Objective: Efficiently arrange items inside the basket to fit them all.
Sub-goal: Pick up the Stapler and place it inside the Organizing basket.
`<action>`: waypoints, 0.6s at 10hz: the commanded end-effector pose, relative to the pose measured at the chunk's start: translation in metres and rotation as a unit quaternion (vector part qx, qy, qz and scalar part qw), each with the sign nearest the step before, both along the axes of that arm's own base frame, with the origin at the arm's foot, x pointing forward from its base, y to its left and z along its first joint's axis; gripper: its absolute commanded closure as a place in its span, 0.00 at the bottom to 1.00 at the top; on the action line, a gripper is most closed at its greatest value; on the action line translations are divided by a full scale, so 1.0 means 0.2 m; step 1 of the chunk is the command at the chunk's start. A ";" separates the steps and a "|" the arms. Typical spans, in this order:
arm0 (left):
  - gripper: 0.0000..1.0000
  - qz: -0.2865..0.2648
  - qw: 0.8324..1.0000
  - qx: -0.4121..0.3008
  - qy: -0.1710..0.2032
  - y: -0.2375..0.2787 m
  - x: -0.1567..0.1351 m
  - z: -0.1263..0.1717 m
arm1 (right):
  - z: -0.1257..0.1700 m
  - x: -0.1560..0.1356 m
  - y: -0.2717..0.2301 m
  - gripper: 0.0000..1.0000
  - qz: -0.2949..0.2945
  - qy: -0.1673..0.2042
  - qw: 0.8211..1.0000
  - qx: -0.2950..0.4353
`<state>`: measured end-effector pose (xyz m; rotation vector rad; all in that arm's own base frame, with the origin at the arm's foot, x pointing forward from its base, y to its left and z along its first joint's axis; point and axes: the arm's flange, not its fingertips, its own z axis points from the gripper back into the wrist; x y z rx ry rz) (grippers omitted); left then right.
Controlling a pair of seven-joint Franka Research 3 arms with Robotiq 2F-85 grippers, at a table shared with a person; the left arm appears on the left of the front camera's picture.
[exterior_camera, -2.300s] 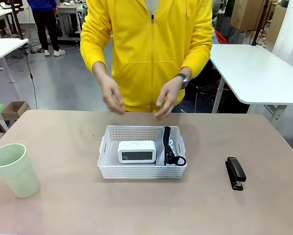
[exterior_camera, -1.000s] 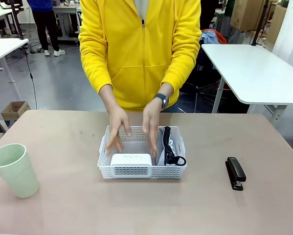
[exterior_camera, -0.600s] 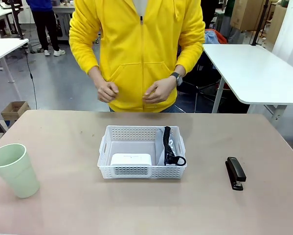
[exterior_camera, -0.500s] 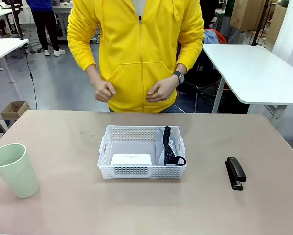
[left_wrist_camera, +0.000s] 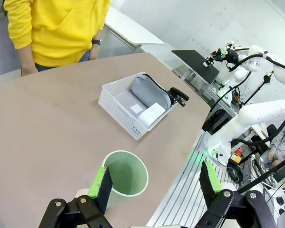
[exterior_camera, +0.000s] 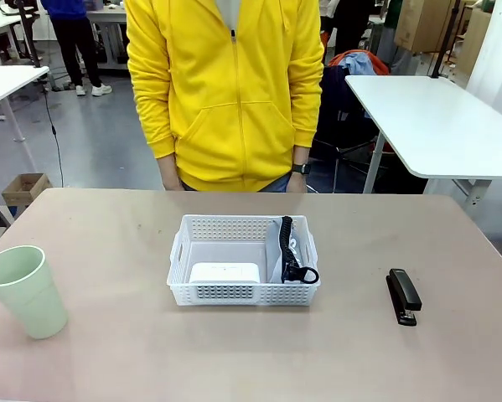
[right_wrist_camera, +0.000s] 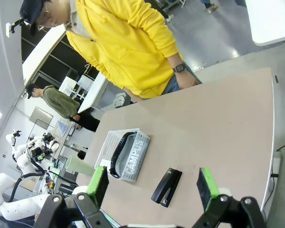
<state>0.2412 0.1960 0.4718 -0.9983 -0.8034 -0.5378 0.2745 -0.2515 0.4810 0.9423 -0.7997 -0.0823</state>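
Observation:
The white lattice basket (exterior_camera: 242,294) sits mid-table. Inside it the white screen device (exterior_camera: 225,272) rests against the near wall, and the grey pouch (exterior_camera: 277,248) with its black strap stands on edge along the right wall. The pale green cup (exterior_camera: 24,290) stands upright at the near left, the black stapler (exterior_camera: 403,296) lies at the right. In the left wrist view my left gripper (left_wrist_camera: 155,185) hangs open above the cup (left_wrist_camera: 126,173), with the basket (left_wrist_camera: 116,102) farther off. My right gripper (right_wrist_camera: 153,186) is open above the stapler (right_wrist_camera: 167,186), the basket (right_wrist_camera: 137,159) beyond it.
A person in a yellow hoodie (exterior_camera: 225,92) stands at the far edge, arms down at the sides. Bare tabletop (exterior_camera: 125,226) surrounds the basket. A white table (exterior_camera: 435,126) stands behind at the right.
The person shifted the white device to the basket's near wall, then pulled both hands out and dropped them to the sides. Cup, stapler and pouch stayed put.

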 end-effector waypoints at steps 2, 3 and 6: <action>0.03 -0.004 1.000 -0.006 -0.011 0.00 0.00 0.00 | 0.09 0.17 0.23 0.00 0.063 0.047 0.994 -0.075; 0.03 -0.004 1.000 -0.006 -0.011 0.00 0.00 0.00 | 0.09 0.24 0.39 0.00 0.110 0.095 0.982 -0.120; 0.03 -0.004 1.000 -0.006 -0.011 0.00 0.00 0.00 | -0.09 0.39 0.92 0.00 0.189 0.205 0.922 -0.267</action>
